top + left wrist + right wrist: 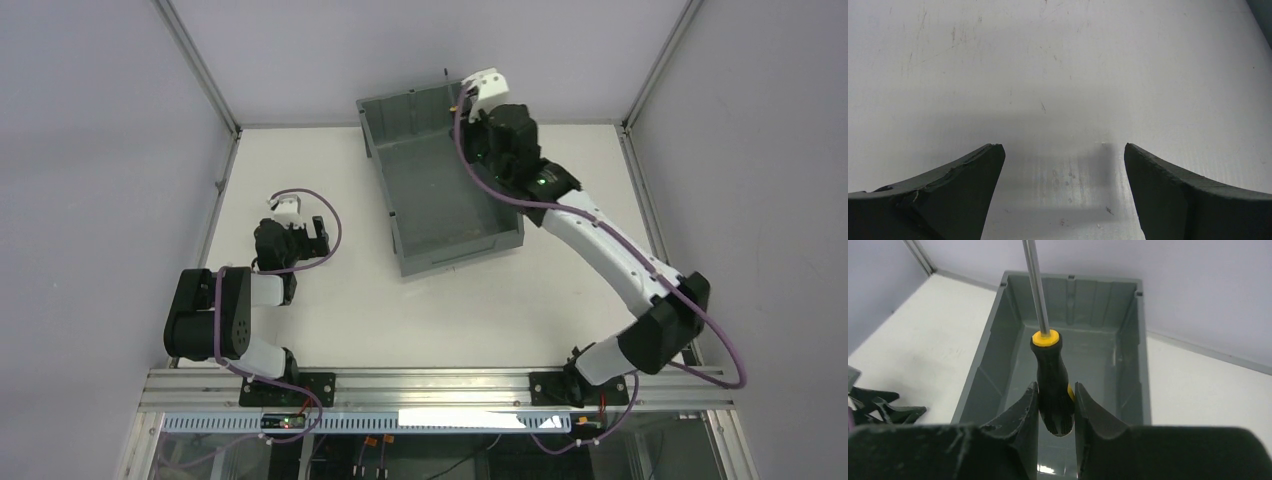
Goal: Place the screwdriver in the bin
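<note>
My right gripper (1056,385) is shut on the black handle of the screwdriver (1049,365). The yellow collar and thin metal shaft point away from the wrist camera. The screwdriver hangs in the air over the open dark grey bin (990,360), above its floor and touching nothing in it. In the top view the right gripper (465,108) is high over the bin's far end, and the bin (380,160) stands at the table's back middle. My left gripper (318,232) is open and empty, low over the white table at the left, also seen in its wrist view (1064,150).
The white table (330,320) is bounded by metal frame posts and grey walls at the back and sides. The bin's lower front end (455,255) faces the near right. The left gripper also shows at the lower left of the right wrist view (883,407).
</note>
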`<state>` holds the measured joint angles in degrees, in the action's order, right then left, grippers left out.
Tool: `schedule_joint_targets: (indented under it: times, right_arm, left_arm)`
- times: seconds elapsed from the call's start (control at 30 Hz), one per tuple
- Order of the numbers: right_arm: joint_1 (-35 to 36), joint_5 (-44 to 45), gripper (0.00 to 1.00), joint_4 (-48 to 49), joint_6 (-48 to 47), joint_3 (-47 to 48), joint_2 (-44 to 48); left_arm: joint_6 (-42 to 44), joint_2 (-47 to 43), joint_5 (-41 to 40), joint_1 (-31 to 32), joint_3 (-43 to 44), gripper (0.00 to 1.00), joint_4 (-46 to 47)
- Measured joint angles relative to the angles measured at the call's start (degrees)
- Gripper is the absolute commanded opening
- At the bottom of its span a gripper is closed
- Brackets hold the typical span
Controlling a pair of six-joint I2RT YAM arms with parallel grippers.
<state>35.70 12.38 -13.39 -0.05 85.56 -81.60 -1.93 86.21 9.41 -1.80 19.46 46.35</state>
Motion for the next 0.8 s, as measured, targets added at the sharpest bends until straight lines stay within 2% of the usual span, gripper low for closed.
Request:
schedule_joint_targets:
  times: [0.23, 0.4, 0.6, 0.73, 0.8]
  right_arm:
    - [3.3, 4.0, 0.00, 2.3, 2.0, 0.0, -16.6]
    - [3.1, 6.4, 0.00, -5.5, 6.1, 5.9, -30.6]
    - [2.6, 5.4, 0.00, -19.6, 10.9, 22.4, -46.2]
    - [2.1, 3.8, 0.00, -25.6, 13.5, 26.6, -51.4]
    - [1.7, 3.3, 0.05, -26.5, 14.5, 27.8, -52.5]
  left_arm:
    - [0.0, 0.0, 0.0, 0.0, 0.0, 0.99, 0.0]
    - [0.0, 0.0, 0.0, 0.0, 0.0, 0.99, 0.0]
    - [0.0, 0.0, 0.0, 0.0, 0.0, 0.99, 0.0]
    - [0.0, 0.0, 0.0, 0.0, 0.0, 0.99, 0.0]
    - [0.0, 0.0, 0.0, 0.0, 0.0, 0.99, 0.0]
